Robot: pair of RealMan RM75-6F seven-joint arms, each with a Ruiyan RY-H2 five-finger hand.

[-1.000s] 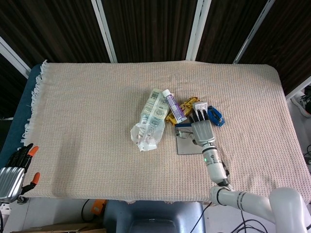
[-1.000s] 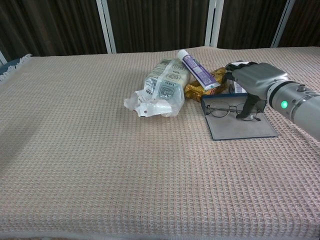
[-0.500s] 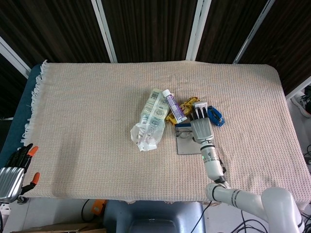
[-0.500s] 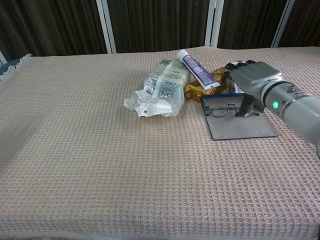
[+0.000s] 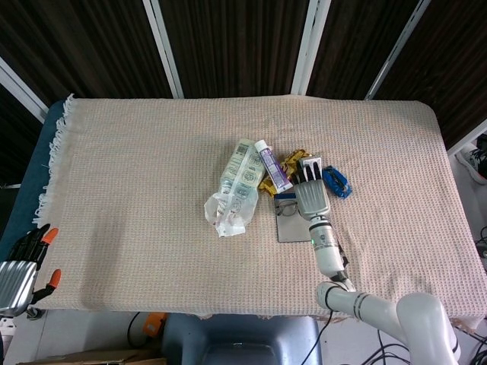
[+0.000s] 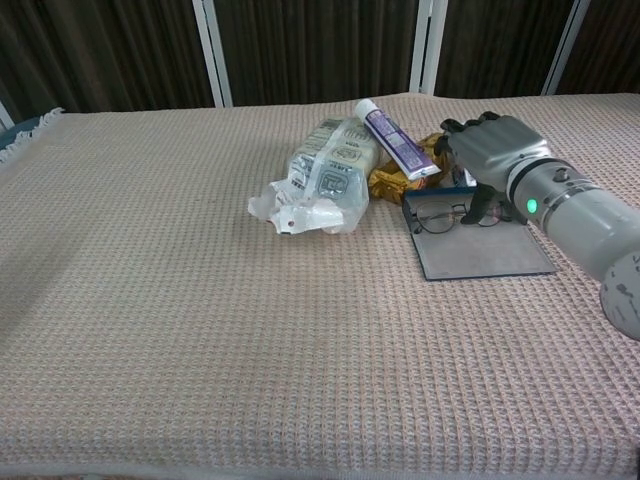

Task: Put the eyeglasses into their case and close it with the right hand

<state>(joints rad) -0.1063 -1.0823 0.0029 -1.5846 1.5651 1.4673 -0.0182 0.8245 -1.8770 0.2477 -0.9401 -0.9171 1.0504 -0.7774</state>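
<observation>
The thin-rimmed eyeglasses (image 5: 285, 206) (image 6: 443, 215) lie on the far part of the flat grey case (image 5: 292, 226) (image 6: 482, 255), which lies open on the cloth. My right hand (image 5: 312, 195) (image 6: 492, 150) hovers over the case's far right corner. Its fingers reach past the far edge and its thumb (image 6: 482, 204) points down beside the glasses' right lens. I see nothing held in it. My left hand (image 5: 20, 268) hangs off the table's near left corner with its fingers apart and holding nothing. The chest view does not show it.
Just beyond the case lie a gold wrapper (image 5: 282, 169) (image 6: 396, 181), a purple-and-white tube (image 5: 272, 164) (image 6: 392, 138) and a clear plastic pack (image 5: 237, 185) (image 6: 322, 182). A blue item (image 5: 337, 182) lies to the right of my hand. A woven beige cloth (image 5: 137, 167) covers the table.
My right hand has slid a little left and away from me, still at the case's far edge. The glasses and the case have stayed where they were.
</observation>
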